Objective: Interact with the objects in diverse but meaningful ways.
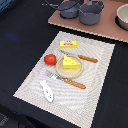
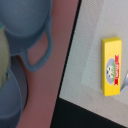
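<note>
On the woven placemat [image 1: 95, 95] a yellow holed cheese wedge [image 1: 70, 62] sits on a tan plate [image 1: 63, 72]. A red tomato [image 1: 49, 59] lies just to the exterior view's left of the plate. The flat yellow labelled box [image 1: 68, 44] lies at the mat's far edge; it also shows in the wrist view as the yellow box [image 2: 113, 66]. A white fish piece [image 1: 47, 90] rests near the mat's front corner. Two grey pots [image 1: 91, 12] [image 1: 68, 8] stand on a pinkish board [image 1: 107, 27]; one pot [image 2: 25, 25] shows at the wrist view's left. No gripper fingers show in either view.
A wooden-handled knife [image 1: 86, 58] lies beyond the plate and a wooden-handled fork [image 1: 70, 81] in front of it. A pale bowl [image 1: 123, 16] stands on the board at the exterior view's right. Dark tabletop surrounds the mat.
</note>
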Controlling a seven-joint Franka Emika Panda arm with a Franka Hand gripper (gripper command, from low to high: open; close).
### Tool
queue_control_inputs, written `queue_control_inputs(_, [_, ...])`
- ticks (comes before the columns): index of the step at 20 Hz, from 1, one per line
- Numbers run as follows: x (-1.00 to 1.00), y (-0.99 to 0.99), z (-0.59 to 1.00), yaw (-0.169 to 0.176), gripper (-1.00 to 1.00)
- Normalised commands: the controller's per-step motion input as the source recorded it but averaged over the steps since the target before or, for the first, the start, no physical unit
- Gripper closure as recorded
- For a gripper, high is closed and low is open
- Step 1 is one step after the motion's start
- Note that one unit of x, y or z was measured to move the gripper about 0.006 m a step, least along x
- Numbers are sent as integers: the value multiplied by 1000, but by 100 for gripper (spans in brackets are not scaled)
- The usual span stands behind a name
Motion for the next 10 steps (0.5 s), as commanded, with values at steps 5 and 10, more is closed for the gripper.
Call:
queue_control_inputs(5, [850, 322, 30, -12, -100])
queue_control_inputs(10, [699, 387, 0, -6, -100])
